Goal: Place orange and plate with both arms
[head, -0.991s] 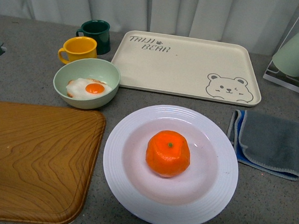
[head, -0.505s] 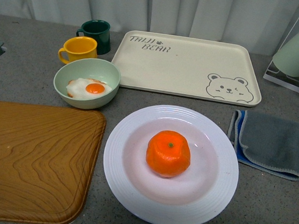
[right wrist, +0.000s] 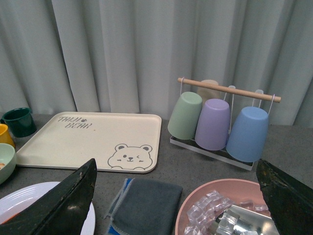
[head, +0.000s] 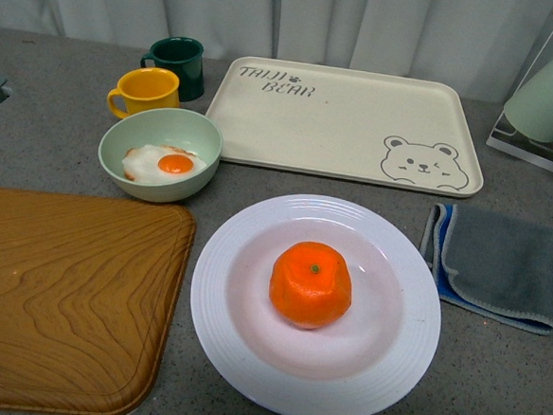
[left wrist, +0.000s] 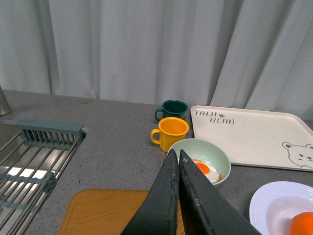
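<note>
Orange skin catches my eye first in the front view: the orange (head: 311, 284) sits stem dot up in the middle of the white plate (head: 221, 289), which lies on the grey counter nearest the camera. A wooden tray (head: 61, 297) lies to the plate's left, the cream bear tray (head: 349, 122) lies behind it, and a folded grey cloth (head: 495, 266) is on its right. A pale green bowl (head: 164, 188) holding a fried egg (head: 163, 164) stands just beyond the plate's far left edge. A yellow mug (head: 147, 92) and a dark green mug (head: 179, 65) stand behind the bowl. I see neither arm from here.

From the left wrist, the left gripper (left wrist: 175, 155) has its fingers pressed together with nothing between them, raised clear of the counter. Past it I make out the bowl, both mugs, part of the plate and a sliver of the orange.

From the right wrist, the right gripper (right wrist: 176, 165) is spread wide and holds nothing. Between its fingers I see the cloth, the bear tray, a rack of upturned cups (right wrist: 220, 122) and a pink bowl (right wrist: 230, 185) of ice cubes. A bit of the plate's rim shows beside one finger.
</note>
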